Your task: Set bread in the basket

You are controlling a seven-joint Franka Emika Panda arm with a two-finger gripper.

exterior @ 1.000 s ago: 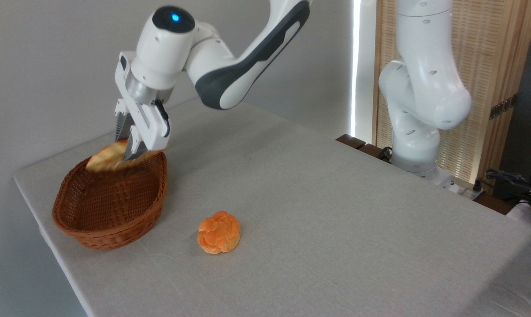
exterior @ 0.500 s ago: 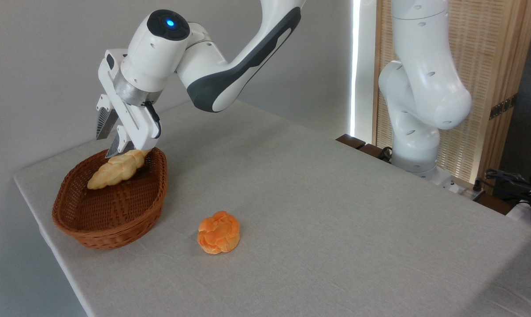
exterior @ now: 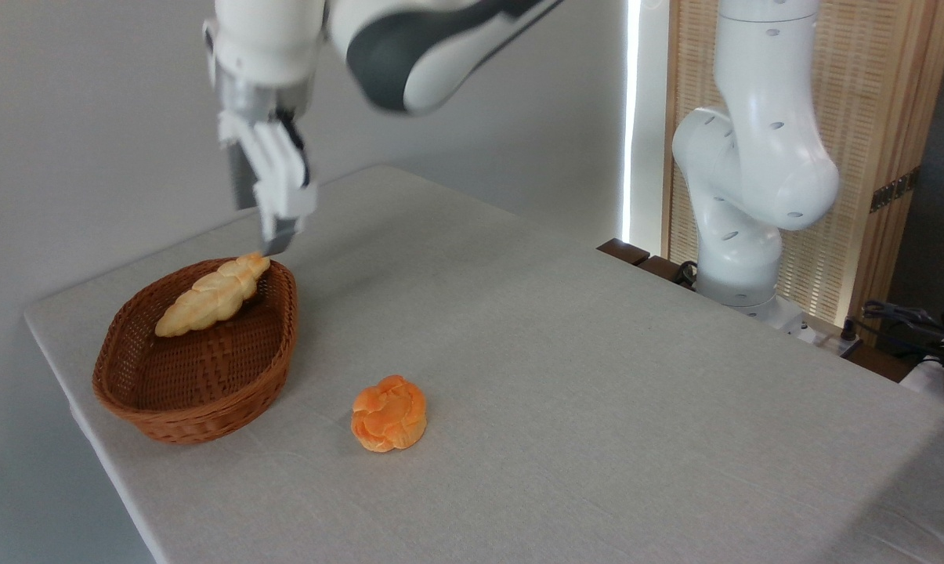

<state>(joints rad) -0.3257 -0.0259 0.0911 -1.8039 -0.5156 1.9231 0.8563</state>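
Note:
The long braided bread [exterior: 211,295] lies inside the brown wicker basket [exterior: 205,407] at the table's left end. Its upper tip rests against the far rim and its lower tip points down into the basket. My gripper [exterior: 261,227] hangs just above and behind the loaf's upper tip, pointing down. Its jaws stand open with nothing between them. One fingertip sits very close to the loaf's tip; I cannot tell whether it touches.
A round knotted orange bun [exterior: 388,413] sits on the grey tablecloth to the right of the basket. The arm's white base [exterior: 742,227] stands at the table's far right edge, with cables [exterior: 910,321] beyond it.
The gripper opened and let go of the bread, which dropped into the basket. The gripper then rose and swung right, away from the loaf.

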